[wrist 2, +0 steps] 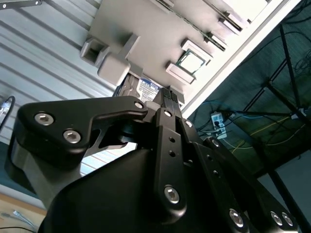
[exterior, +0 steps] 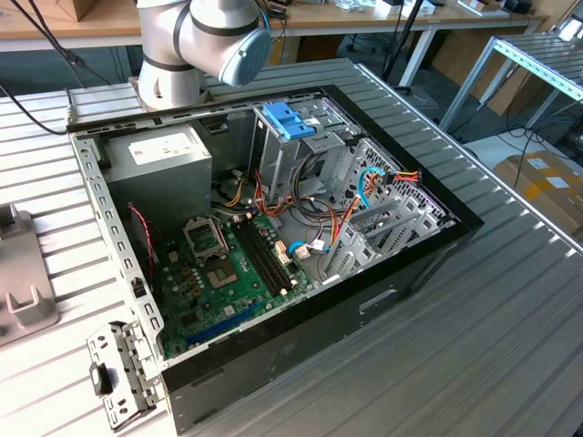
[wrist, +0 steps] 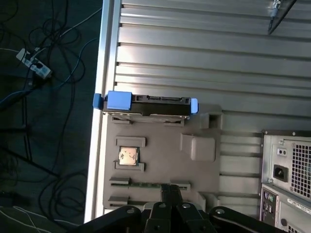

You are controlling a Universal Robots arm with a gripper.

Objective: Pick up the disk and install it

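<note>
The disk [wrist: 150, 106] stands on its long edge in a slot at one border of a grey tray [wrist: 160, 141]. Its blue carrier wraps both ends, and the blue tab [wrist: 118, 101] sits at the end nearest the table's edge. In the second wrist view the disk [wrist 2: 143, 89] shows a white and blue label behind the tray's [wrist 2: 146, 29] raised blocks.

The claw [wrist: 170, 187] hangs above the opposite side of the tray, clear of the disk. Its two fingers are pressed together with nothing between them, and the ribbed tips meet in the second wrist view [wrist 2: 168, 92]. A processor chip [wrist: 128, 155] lies in its pocket between disk and claw, and a memory stick [wrist: 146, 184] rests just under the fingertips.

The tray lies on a ribbed metal table [wrist: 204, 48], beside the back of a computer case [wrist: 291, 165]. In the exterior view the tray [exterior: 18, 291] is at the exterior view's left and the open case [exterior: 273, 355] is in the middle. The arm [exterior: 200, 41] stands at the case's far side. Inside the case are a green board [exterior: 228, 273], a grey power supply [exterior: 168, 159] and a light-blue bracket [exterior: 287, 118].
</note>
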